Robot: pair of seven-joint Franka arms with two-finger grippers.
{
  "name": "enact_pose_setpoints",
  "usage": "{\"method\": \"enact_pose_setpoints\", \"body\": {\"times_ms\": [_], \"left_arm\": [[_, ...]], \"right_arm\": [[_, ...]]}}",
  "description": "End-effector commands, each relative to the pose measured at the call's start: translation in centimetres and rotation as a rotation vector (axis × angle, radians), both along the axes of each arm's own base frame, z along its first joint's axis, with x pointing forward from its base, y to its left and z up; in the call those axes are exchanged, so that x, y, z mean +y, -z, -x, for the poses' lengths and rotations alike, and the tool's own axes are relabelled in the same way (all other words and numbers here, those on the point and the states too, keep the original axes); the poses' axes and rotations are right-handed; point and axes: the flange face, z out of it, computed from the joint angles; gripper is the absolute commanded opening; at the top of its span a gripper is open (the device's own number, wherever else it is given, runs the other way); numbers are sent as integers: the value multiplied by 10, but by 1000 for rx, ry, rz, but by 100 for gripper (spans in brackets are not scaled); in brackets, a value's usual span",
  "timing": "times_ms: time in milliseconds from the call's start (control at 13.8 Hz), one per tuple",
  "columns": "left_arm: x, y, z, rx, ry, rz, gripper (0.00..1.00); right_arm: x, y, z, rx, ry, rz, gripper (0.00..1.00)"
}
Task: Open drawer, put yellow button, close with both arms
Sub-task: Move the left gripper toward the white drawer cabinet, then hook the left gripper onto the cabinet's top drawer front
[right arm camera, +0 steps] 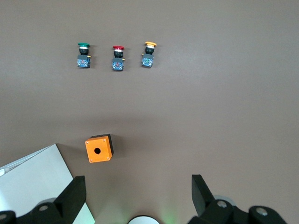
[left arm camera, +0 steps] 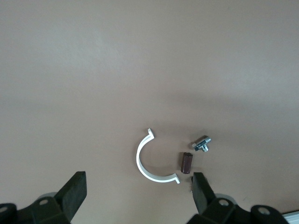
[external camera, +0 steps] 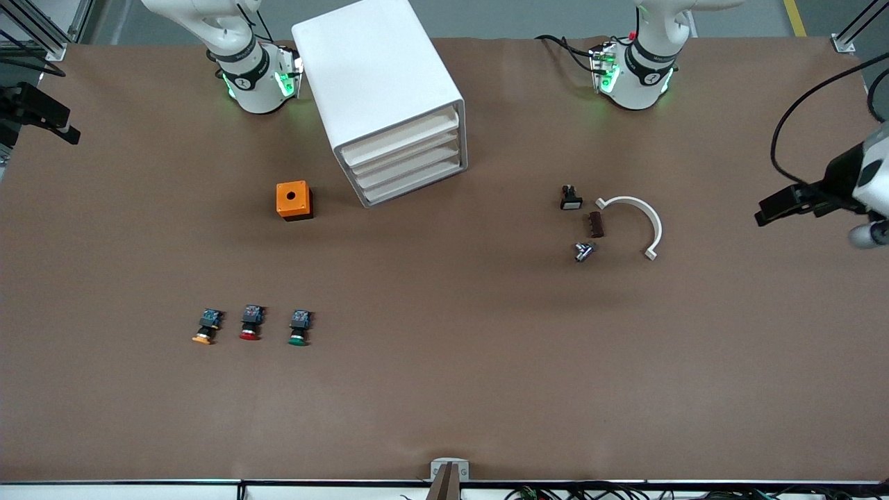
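**Drawers shut, yellow button on the mat, both grippers spread**

Front view: the white rounded plastic cabinet (external camera: 386, 97) stands upper centre, turned at an angle. Its three shallow tray drawers are all pushed in; the uppermost drawer (external camera: 399, 137) sits flush under the top. The small yellow-orange-capped push-button (external camera: 206, 327), with a black body and bluish end, lies on its side at lower left, the outermost of a row with a red-capped button (external camera: 251, 323) and a green-capped button (external camera: 299, 328) beside it. An orange square box with a round hole (external camera: 293, 201) sits between that row and the cabinet. Right of centre lie a white half-ring plastic clamp (external camera: 642, 223), a small dark brown block (external camera: 596, 224), a silvery metal fitting (external camera: 584, 251) and a black switch with a white face (external camera: 570, 198). The table (external camera: 444, 389) is covered in a matte brown sheet; grey floor shows along the top edge. The left gripper (external camera: 781, 207) hangs at the right edge, the right gripper (external camera: 48, 118) at the left edge.

Left wrist view: the left gripper's black fingers (left arm camera: 74, 192) stand wide apart, holding nothing, over the clamp, brown block and metal fitting.

Right wrist view: the right gripper's fingers (right arm camera: 71, 197) are likewise spread and empty. The yellow button lies in the upper middle, the orange box at lower centre, a cabinet corner at lower left.
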Motion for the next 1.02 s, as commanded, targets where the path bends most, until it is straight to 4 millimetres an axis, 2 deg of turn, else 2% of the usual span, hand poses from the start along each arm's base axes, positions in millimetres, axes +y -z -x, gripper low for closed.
{"method": "enact_pose_setpoints", "body": {"times_ms": [0,145,363,654,944], "left_arm": [[-27,35,-11,80,40,3,100],[-47,48,-7,155,26,4,100],[-115,61,3,245,-77,41,100],[-210,88,11,444,-412,108,100],[-272,125,12,696,-876,54,100]], "right_arm": [[-1,-3,9,-2,17,0,100],[0,-2,8,-2,15,-1,100],[0,-4,8,-11,15,7,100],[-4,-4,8,-12,22,16,100],[-4,-4,8,-10,20,32,100]]}}
